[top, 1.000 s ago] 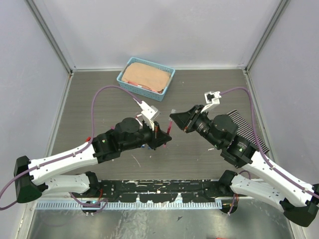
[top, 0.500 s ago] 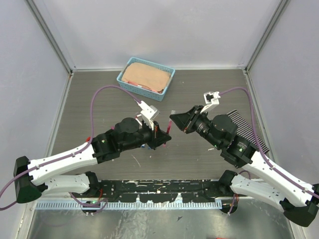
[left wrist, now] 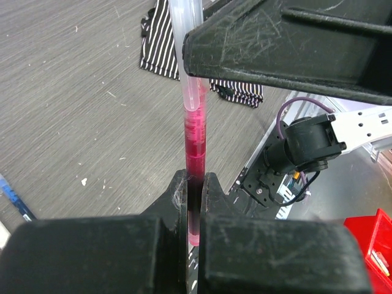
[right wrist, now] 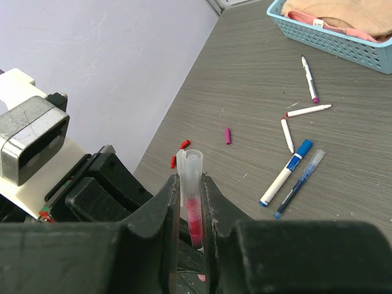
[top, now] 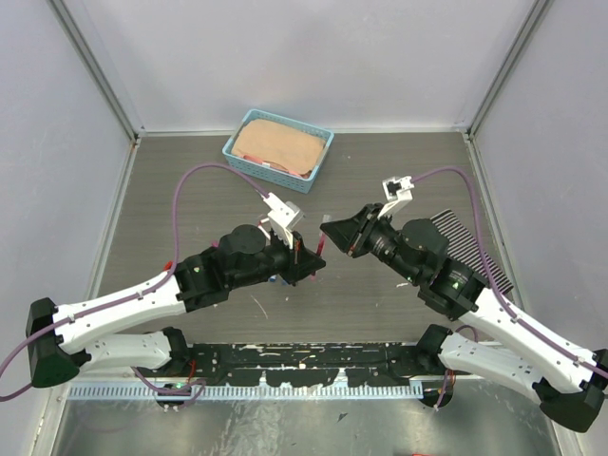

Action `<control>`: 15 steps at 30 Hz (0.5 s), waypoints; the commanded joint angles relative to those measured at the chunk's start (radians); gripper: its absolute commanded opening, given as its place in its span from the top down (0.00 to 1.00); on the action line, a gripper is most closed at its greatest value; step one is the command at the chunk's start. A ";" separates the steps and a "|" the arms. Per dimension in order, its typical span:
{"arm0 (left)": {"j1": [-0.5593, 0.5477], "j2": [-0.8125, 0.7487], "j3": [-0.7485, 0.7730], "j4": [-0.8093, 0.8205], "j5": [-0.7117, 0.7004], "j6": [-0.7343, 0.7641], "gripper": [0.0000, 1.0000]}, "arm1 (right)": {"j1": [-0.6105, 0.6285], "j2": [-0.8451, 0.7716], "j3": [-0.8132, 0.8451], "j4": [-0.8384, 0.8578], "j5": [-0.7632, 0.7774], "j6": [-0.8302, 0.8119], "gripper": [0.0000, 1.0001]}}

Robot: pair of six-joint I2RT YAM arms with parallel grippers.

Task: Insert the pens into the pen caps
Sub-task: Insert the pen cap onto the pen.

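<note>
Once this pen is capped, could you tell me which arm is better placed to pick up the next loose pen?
Probably the left: the loose pens lie almost beneath the left gripper, with the right gripper farther off. Both are shut on the held pen.

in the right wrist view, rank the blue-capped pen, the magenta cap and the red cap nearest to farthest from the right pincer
From the right pincer:
1. blue-capped pen, right side, farthest out from the wall
2. magenta cap, middle, partway toward the wall
3. red cap, left, close by the wall's foot
</note>
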 commanded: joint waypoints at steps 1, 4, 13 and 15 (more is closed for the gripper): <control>-0.004 -0.016 0.036 0.036 -0.030 -0.015 1.00 | -0.001 0.007 -0.011 0.036 -0.028 -0.031 0.99; -0.004 -0.023 0.037 0.053 -0.040 -0.032 1.00 | -0.002 0.006 -0.022 0.038 -0.027 -0.037 0.99; -0.004 -0.038 0.051 0.081 -0.096 -0.078 1.00 | -0.001 0.007 -0.052 0.069 -0.048 -0.065 0.99; -0.003 -0.042 0.053 0.095 -0.098 -0.088 1.00 | -0.001 0.008 -0.061 0.085 -0.062 -0.075 0.99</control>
